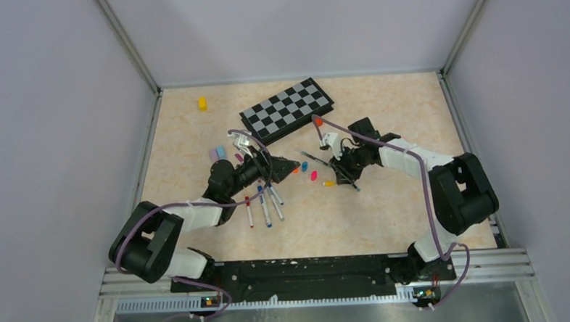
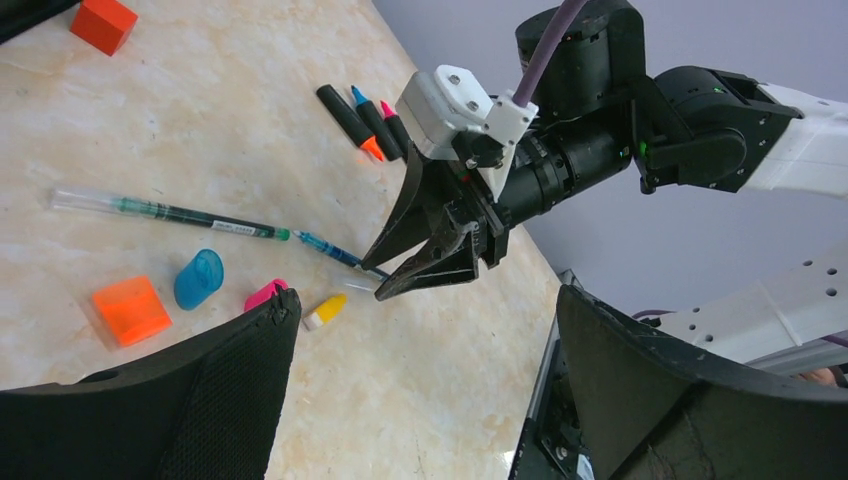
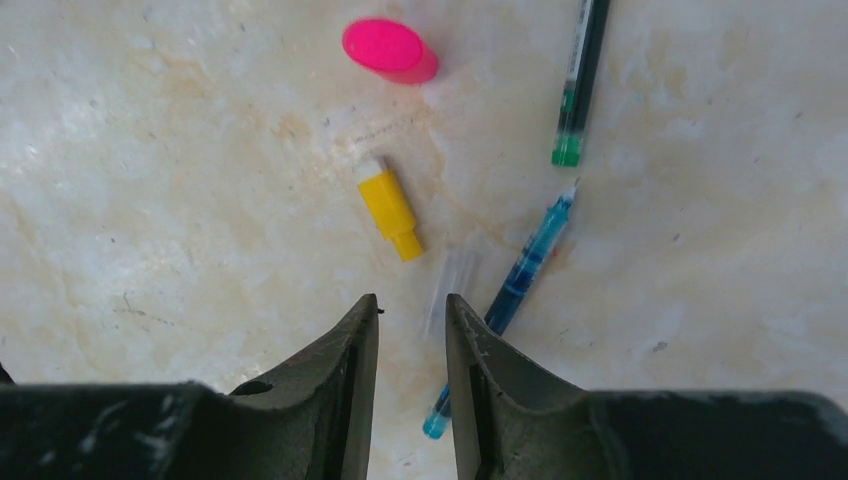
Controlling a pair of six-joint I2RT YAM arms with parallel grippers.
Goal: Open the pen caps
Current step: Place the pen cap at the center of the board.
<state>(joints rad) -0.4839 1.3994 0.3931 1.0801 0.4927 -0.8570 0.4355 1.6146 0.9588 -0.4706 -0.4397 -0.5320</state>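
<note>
Pen caps [image 3: 390,212] lay scattered on the table [image 3: 150,200] just ahead of the right gripper [image 3: 412,305], its jaws narrowly parted and empty; the left gripper [image 1: 281,168] gaped wide, holding nothing. A careless descent could roll the blue pen [image 3: 520,275] away.

black-and-grey chessboard [image 1: 287,108] far centre; yellow block [image 1: 202,103] left of it; orange block [image 1: 318,121] beside its right corner.

The green pen [image 3: 580,80] runs off the top edge at upper right; a finger [image 3: 490,400] partly covers the blue pen [image 3: 522,280].
</note>
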